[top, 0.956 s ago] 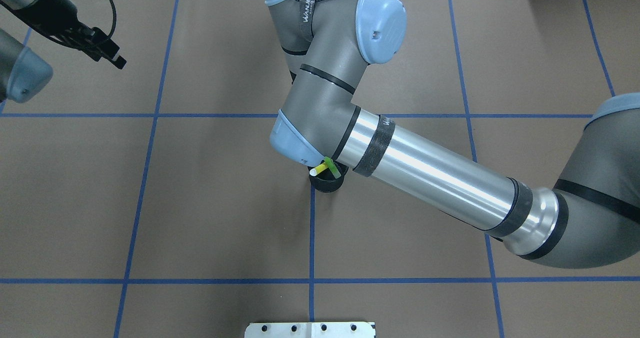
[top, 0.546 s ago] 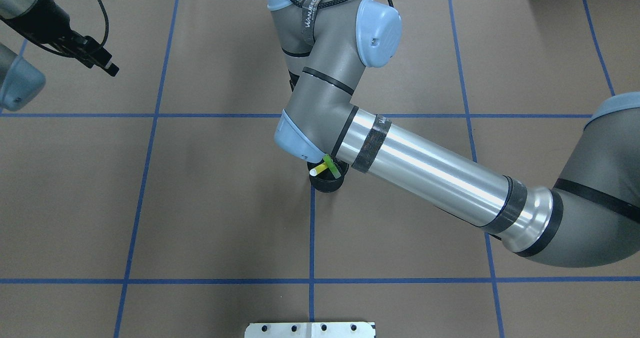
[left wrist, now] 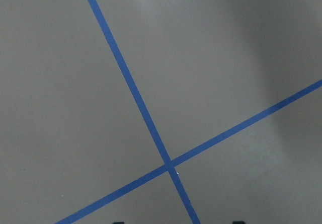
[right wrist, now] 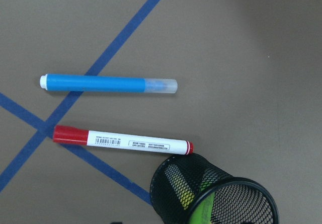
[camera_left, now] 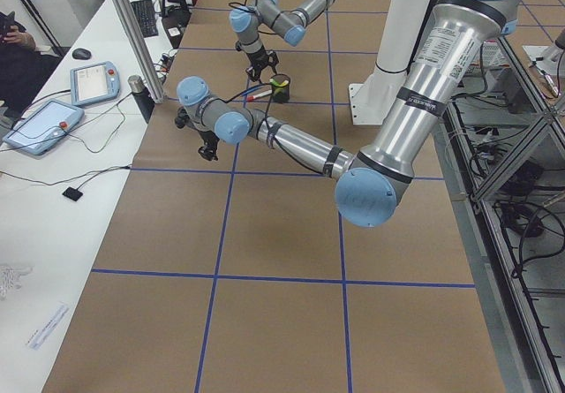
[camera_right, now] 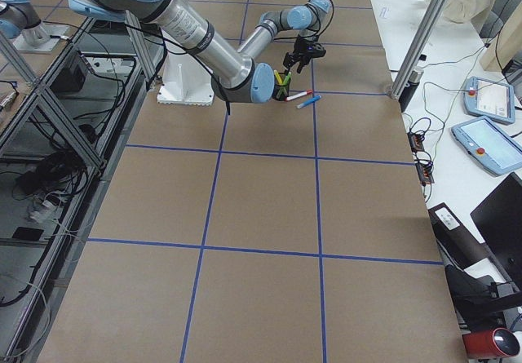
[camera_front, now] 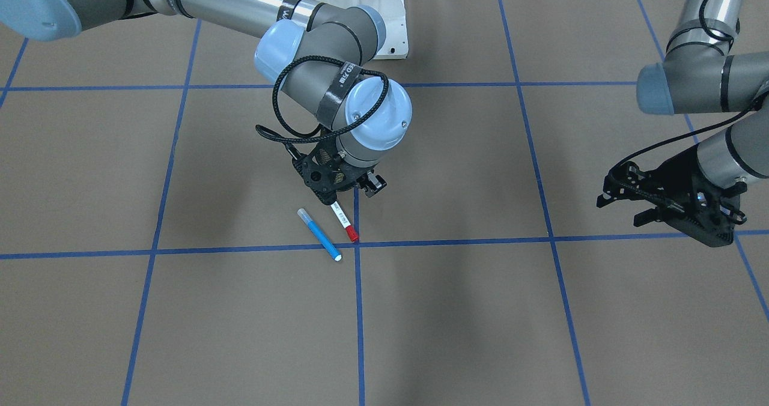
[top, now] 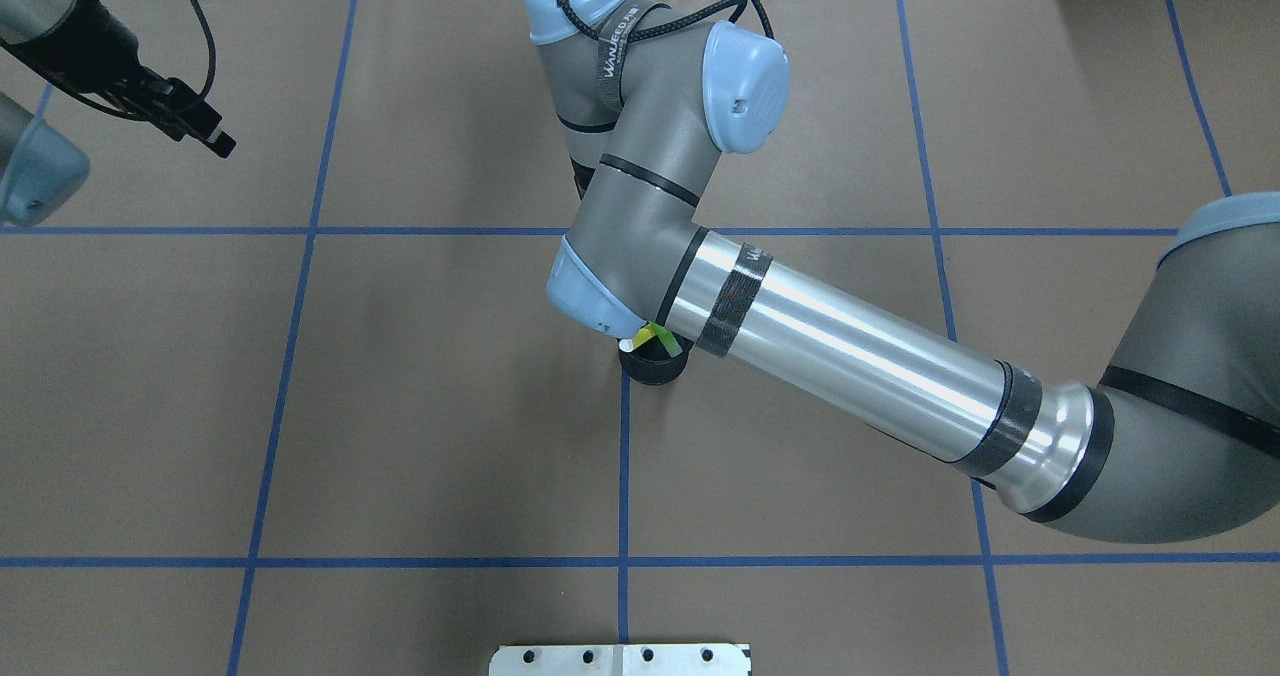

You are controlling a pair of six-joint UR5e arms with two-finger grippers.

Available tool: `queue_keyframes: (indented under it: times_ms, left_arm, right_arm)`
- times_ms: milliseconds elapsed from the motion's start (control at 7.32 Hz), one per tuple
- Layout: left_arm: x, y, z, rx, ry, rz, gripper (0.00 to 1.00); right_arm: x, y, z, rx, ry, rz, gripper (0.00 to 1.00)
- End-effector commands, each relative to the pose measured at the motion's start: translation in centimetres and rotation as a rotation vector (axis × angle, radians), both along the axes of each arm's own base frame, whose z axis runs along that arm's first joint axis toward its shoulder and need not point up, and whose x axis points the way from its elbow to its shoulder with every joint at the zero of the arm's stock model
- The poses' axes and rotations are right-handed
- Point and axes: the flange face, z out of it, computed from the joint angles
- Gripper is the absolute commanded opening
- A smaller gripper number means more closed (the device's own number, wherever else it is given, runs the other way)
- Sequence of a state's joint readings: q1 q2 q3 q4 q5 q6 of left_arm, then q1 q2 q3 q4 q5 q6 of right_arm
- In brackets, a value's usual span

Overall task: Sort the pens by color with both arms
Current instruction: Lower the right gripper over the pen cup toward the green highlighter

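Observation:
The blue pen point(right wrist: 108, 83) and the white pen with red ends point(right wrist: 123, 140) lie side by side on the table, also in the front view as blue point(camera_front: 319, 234) and red point(camera_front: 343, 221). The lime green highlighter point(top: 660, 334) and yellow highlighter point(top: 632, 342) stand in the black mesh cup point(top: 650, 368). My right gripper point(camera_front: 351, 193) hovers open and empty just above the cup. My left gripper point(camera_front: 622, 209) is open and empty, far off over bare table.
Blue tape lines point(left wrist: 168, 162) divide the brown table into squares. The white bolted pedestal point(camera_front: 360, 9) stands at the robot's side. My right forearm point(top: 850, 356) spans the middle and hides the right gripper from overhead.
My right arm's wrist has shifted slightly and now covers more of the highlighters in the cup. My left gripper has drifted a little further to the left.

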State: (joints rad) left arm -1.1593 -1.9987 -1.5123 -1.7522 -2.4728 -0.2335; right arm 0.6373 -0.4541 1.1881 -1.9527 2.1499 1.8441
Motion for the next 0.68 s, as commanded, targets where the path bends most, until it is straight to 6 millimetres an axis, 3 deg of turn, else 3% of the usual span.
queue_keyframes:
  times_ms: [0,546]
  left_arm:
    - [-0.12,0.37,1.12,0.009,-0.01,0.011,0.77]
    - [-0.06,0.39,1.33,0.012,-0.017,0.012,0.77]
  right_arm:
    - [-0.33,0.59,-0.17,-0.002,-0.002,-0.002,0.71]
    - [-0.11,0.73,0.78,-0.004,0.005,-0.005,0.66]
